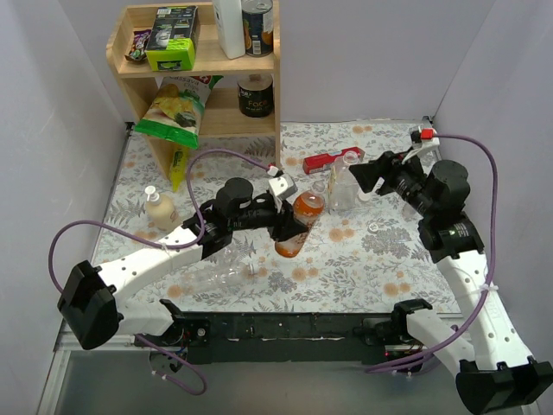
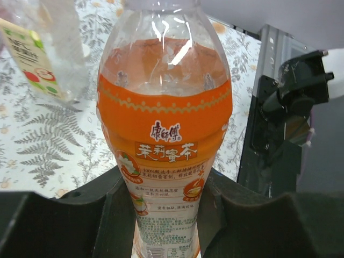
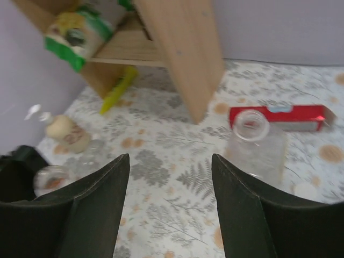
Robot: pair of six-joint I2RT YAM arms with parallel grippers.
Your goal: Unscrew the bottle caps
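While the left end effector [image 1: 286, 226] clamps the orange bottle [image 1: 299, 226] at centre frame, the right end effector [image 1: 365, 178] hangs released beside the clear bottle [image 1: 344, 188], seemingly already uncapped; the orange bottle's cap state is unclear.

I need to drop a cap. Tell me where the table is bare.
Bare cloth: near right, between the orange bottle and the right arm. Crowded: far middle, around the clear bottle, red box and shelf.
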